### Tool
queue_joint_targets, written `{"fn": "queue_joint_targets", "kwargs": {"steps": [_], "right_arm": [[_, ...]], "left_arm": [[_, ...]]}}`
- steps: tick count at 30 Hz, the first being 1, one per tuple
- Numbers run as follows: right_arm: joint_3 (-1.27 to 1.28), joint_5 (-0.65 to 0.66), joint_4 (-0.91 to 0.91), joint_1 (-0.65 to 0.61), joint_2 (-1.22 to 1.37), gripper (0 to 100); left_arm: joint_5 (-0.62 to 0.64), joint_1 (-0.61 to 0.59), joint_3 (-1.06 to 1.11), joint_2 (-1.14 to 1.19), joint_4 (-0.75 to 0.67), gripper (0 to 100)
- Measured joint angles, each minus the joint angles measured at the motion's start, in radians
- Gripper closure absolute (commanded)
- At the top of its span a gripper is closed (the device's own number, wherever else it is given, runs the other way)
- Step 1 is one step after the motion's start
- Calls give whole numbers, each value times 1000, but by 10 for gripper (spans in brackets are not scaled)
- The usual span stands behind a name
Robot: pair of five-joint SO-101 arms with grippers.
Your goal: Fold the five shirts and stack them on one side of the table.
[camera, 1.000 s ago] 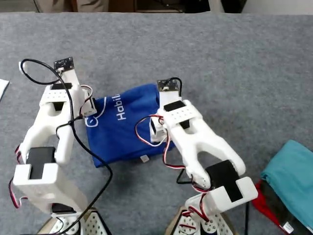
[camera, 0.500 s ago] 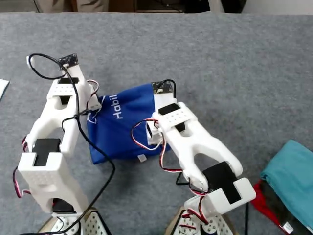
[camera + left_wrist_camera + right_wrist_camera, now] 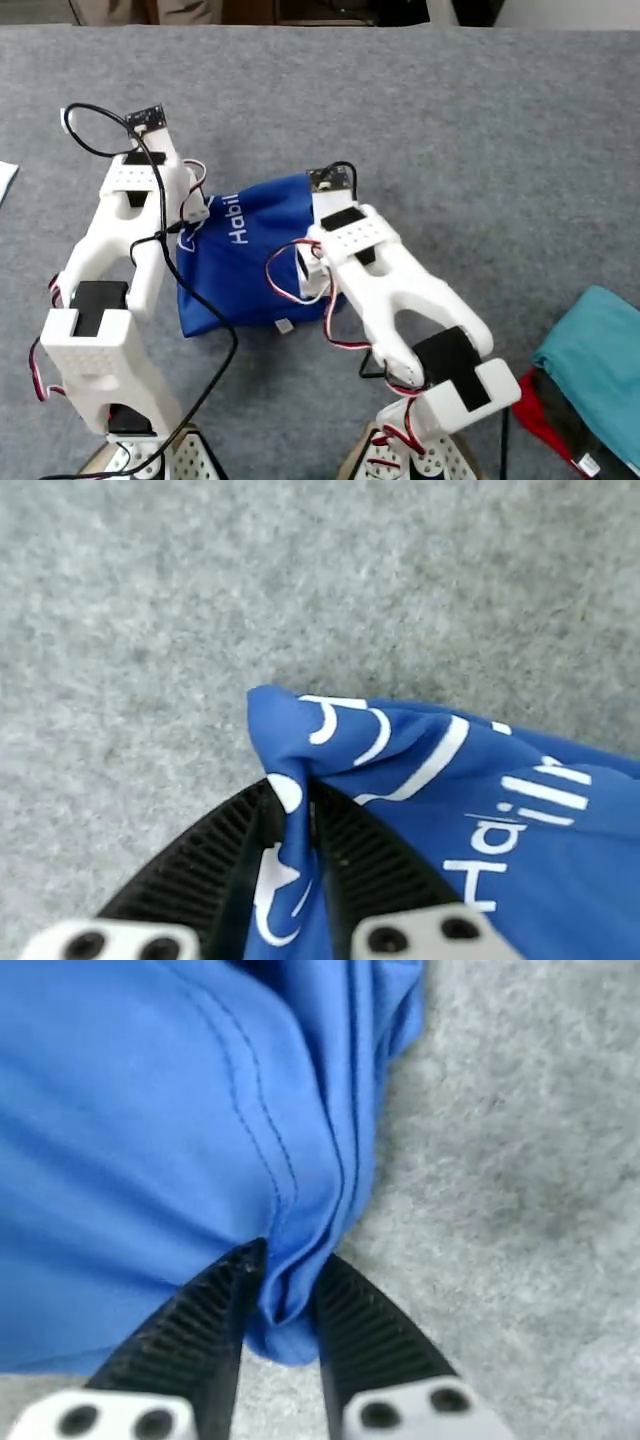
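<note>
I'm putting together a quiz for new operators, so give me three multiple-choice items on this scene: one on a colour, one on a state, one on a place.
1. What colour is the print on the blue shirt?
A. white B. red C. yellow
2. How is the left gripper?
A. open, holding nothing B. shut on nothing C. shut on the blue shirt
3. Where does the teal shirt lie?
A. under the blue shirt B. at the edge of the table, on the robot's right C. in the left gripper
Answers: 1 A, white letters show in the left wrist view; 2 C, its jaws pinch a blue fold; 3 B, the high view shows it there.
</note>
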Motion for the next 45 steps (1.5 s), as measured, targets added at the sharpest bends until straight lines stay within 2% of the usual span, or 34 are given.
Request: {"fn": "queue_joint_targets", "kwargs": {"steps": [4, 10, 15, 23, 28, 34, 39, 45], "right_arm": [[-18, 23, 52, 57, -66, 995], [-12, 86, 81, 129, -307, 995], [57, 107, 83, 212, -542, 995], [209, 172, 144, 451, -956, 995], [212, 236, 226, 660, -1220, 995], [216, 354, 239, 951, -1427, 995], [216, 427, 239, 1189, -1498, 995], [216, 436, 184, 1456, -1530, 995]], "left_arm": [[5, 0, -58, 0, 74, 981], [6, 40, -77, -91, 137, 981], [18, 163, -77, -232, 175, 981], [80, 364, -172, -344, 178, 981], [103, 522, -272, -344, 178, 981], [103, 721, -393, -334, 164, 981], [106, 806, -537, -218, 143, 981], [106, 896, -769, -28, 143, 981]]}}
